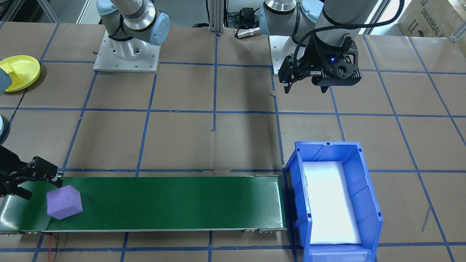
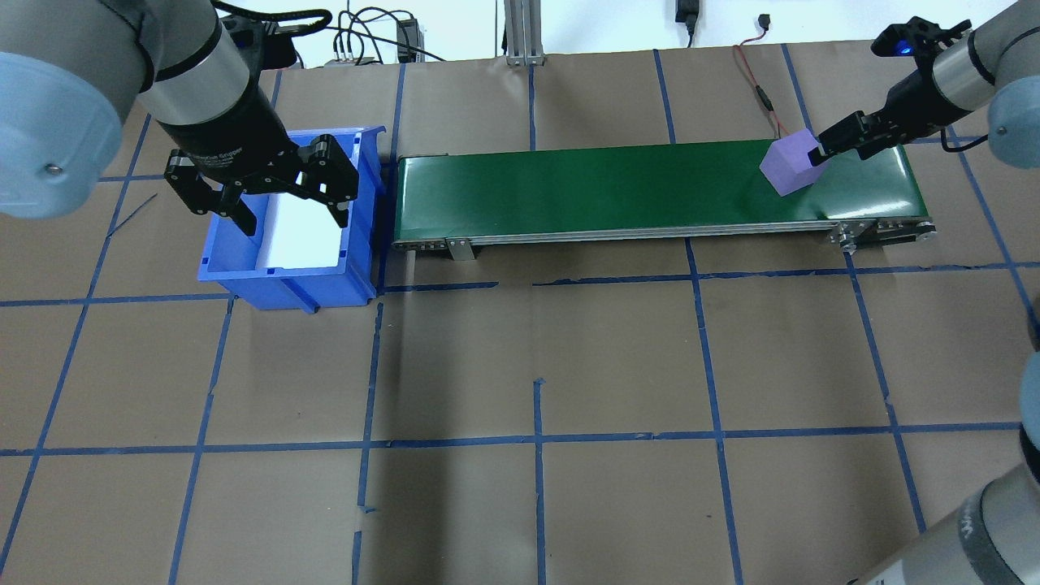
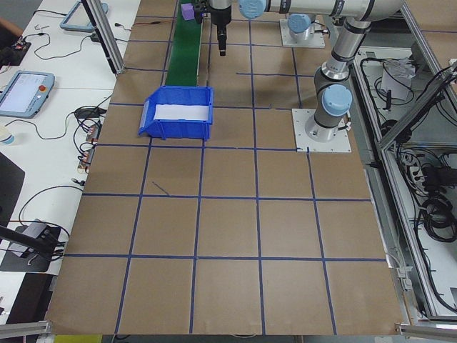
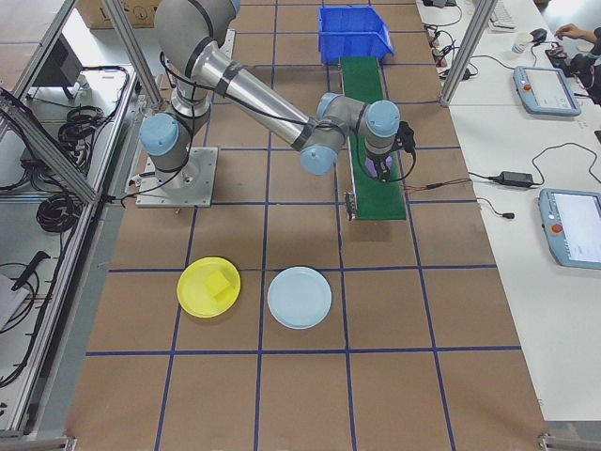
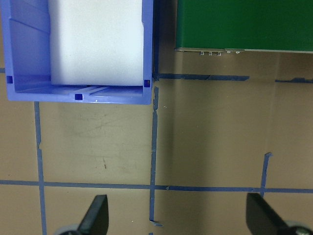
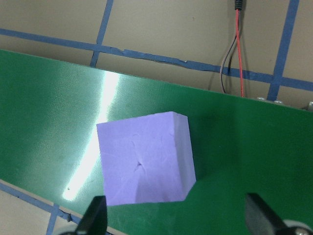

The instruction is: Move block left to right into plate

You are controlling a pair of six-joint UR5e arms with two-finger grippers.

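A purple block rests on the green conveyor belt near its end on the robot's right. My right gripper is open just beside it. In the right wrist view the block lies ahead of the spread fingertips, apart from them. The yellow plate sits on the table toward the robot's base and holds a yellow block. My left gripper hangs open and empty above the bare table, nearer the robot's base than the blue bin.
The blue bin with a white liner stands at the belt's other end. A light blue plate lies next to the yellow plate. Red and black wires run beside the belt. Brown paper with blue tape lines covers the table.
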